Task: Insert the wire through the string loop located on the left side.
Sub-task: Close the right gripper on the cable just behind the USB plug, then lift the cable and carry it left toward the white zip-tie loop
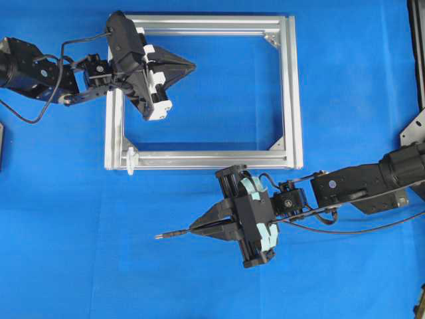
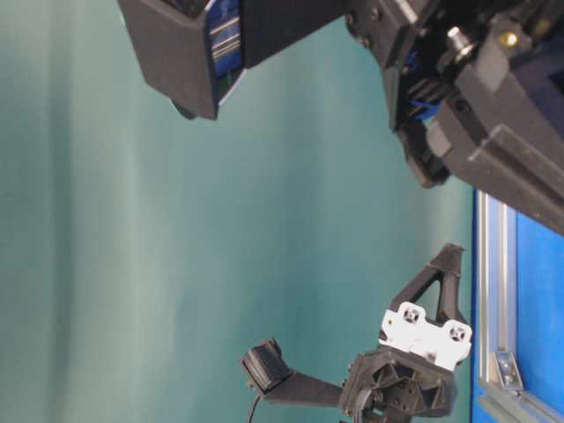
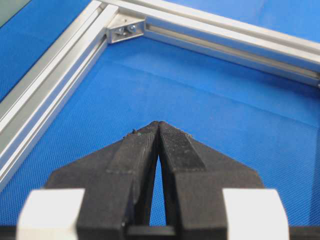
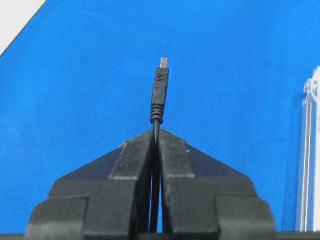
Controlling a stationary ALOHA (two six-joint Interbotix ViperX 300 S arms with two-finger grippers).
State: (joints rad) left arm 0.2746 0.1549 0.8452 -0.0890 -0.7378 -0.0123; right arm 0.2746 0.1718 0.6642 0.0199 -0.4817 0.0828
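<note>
The wire's plug end [image 1: 166,234] sticks out to the left from my right gripper [image 1: 194,229], which is shut on the wire below the frame. In the right wrist view the plug [image 4: 160,90] stands straight ahead of the closed fingertips of the right gripper [image 4: 157,132]. The string loop [image 1: 131,160] is a small whitish ring at the frame's bottom-left corner, up and left of the plug; it shows at the right edge of the right wrist view [image 4: 313,89]. My left gripper [image 1: 192,66] hovers shut and empty inside the frame's upper left, its tips [image 3: 159,124] pressed together.
The silver aluminium frame [image 1: 292,93] lies flat on the blue cloth, with its bars [image 3: 50,70] ahead of the left gripper. In the table-level view the left gripper [image 2: 451,256] hangs above the frame [image 2: 492,291]. A black bracket [image 1: 415,129] sits at the right edge.
</note>
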